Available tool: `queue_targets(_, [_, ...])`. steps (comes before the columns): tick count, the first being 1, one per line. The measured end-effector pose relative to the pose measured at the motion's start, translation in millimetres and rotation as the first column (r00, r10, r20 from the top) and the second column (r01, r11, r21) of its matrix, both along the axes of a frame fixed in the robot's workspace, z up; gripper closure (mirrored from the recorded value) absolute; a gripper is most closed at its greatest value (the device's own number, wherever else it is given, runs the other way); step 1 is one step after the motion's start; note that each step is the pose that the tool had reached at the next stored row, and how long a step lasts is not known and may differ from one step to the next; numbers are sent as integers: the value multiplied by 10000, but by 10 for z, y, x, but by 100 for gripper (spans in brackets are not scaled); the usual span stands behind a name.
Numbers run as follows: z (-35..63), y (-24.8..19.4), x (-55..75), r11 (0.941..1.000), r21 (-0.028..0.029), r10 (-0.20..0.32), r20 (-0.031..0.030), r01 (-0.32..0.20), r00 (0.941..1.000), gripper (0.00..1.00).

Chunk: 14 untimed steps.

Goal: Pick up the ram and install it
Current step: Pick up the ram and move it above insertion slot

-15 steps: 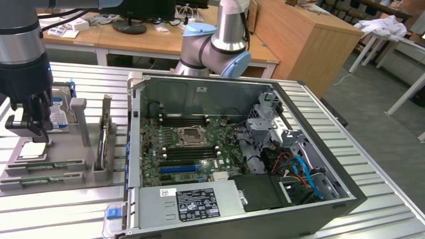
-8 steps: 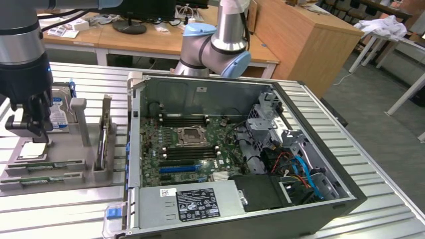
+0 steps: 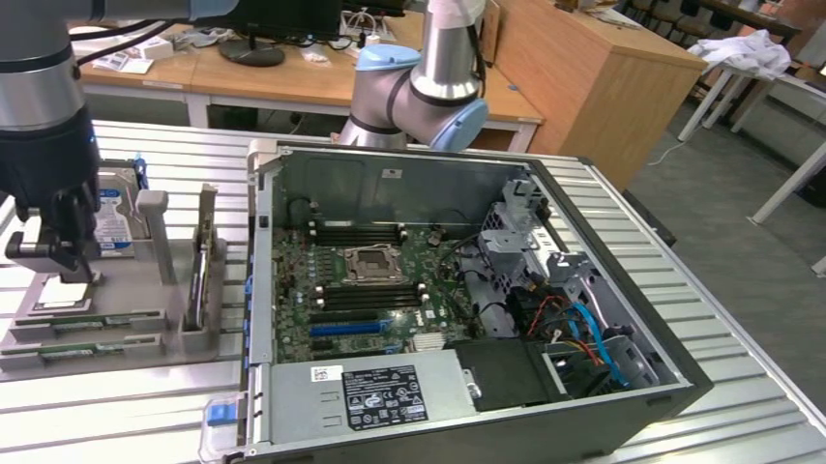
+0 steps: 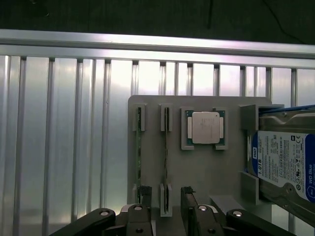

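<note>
Slatted metal table (image 3: 116,406) is carrying a grey holder (image 4: 206,172). The gripper (image 4: 166,196) is hovering over it, jaws partly open and gripping nothing, lining up over the ram (image 4: 166,157), which is sitting edge-up just beside the processor chip (image 4: 205,127).

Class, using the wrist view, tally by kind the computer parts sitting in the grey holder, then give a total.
ram sticks: 2
processor chip: 1
hard drive: 1
Total: 4
</note>
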<state>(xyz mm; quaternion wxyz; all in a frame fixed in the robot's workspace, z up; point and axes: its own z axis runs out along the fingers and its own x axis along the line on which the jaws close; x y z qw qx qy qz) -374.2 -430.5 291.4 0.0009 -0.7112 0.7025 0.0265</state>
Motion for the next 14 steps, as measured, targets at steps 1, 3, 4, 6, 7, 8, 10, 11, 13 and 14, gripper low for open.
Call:
queue_targets(1, [0, -10, 0, 10000, 0, 0, -1, 0, 10000, 63])
queue_targets(3, [0, -28, 0, 10000, 0, 0, 0, 0, 10000, 63])
queue_targets(4, [0, -37, 0, 10000, 0, 0, 0, 0, 10000, 63])
queue_targets(6, [0, -53, 0, 10000, -1, 1, -1, -1, 10000, 63])
queue_targets(7, [0, -60, 0, 10000, -1, 1, -1, -1, 10000, 63])
queue_targets(8, [0, -66, 0, 10000, -2, 0, 0, 0, 10000, 63])
queue_targets(10, [0, -74, 0, 10000, -3, -1, 0, 1, 10000, 63])
queue_targets(11, [0, -74, 0, 10000, -3, -1, 0, 1, 10000, 63])
queue_targets(13, [0, -75, 0, 10000, -3, -1, 0, 1, 10000, 63])
queue_targets(14, [1, -75, 0, 10000, -4, 0, -1, 0, 10000, 63])
